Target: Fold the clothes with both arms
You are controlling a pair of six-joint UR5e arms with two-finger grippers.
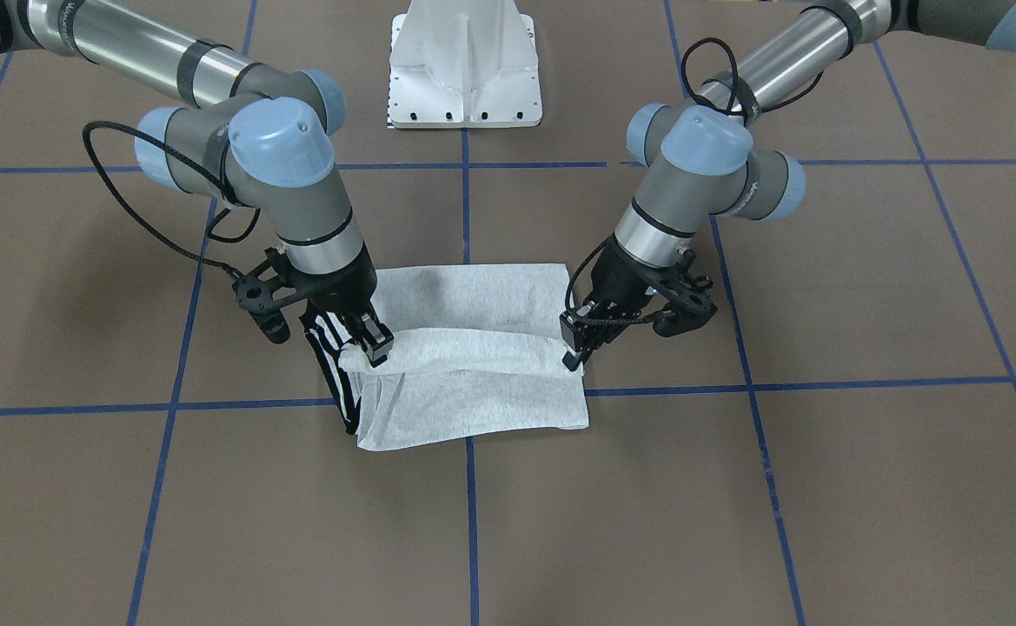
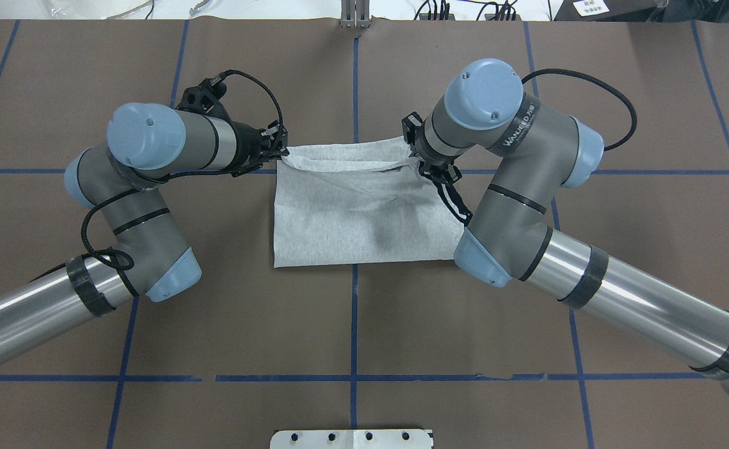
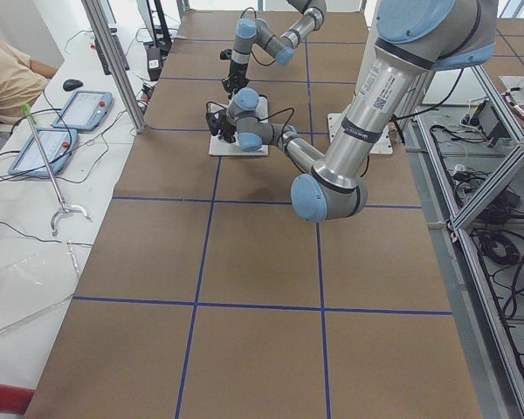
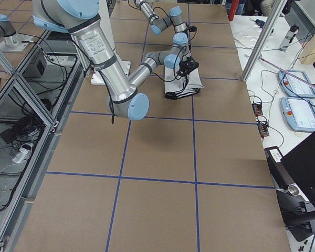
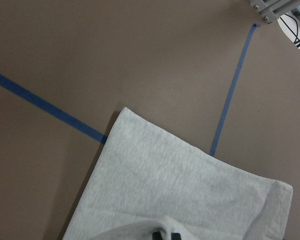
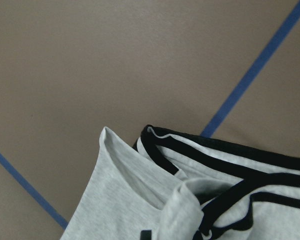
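The T-shirt (image 1: 490,304) lies folded into a roughly rectangular grey panel near the middle of the worktop (image 1: 864,487), directly in front of the white pedestal base (image 1: 464,78) and well apart from every worktop edge. It straddles a crossing of the blue tape lines (image 1: 820,382). One band of cloth running across the width of the panel is raised off the lower layer, and each end of this band is held by one gripper. The right gripper (image 1: 375,345) has its fingers pressed together on the end of the raised band nearest the worktop's right edge, where the black double stripes (image 1: 327,365) show. The right wrist-mounted view confirms striped and black-edged cloth bunched directly at the fingers. The left gripper (image 1: 574,355) has its fingers pinched on the opposite end of the band, which is plain grey. The left wrist-mounted view shows cloth gathered around the two fingertips, with the flat lower layer spread on the worktop beyond them. The right arm (image 1: 299,200) and left arm (image 1: 690,200) both point their wrists steeply down at the garment, one at each side of it. The part of the T-shirt toward the pedestal lies flat. The part toward the operators' edge of the worktop shows creases, and on the striped side its layers stand slightly open. The printed front is not visible in any view.
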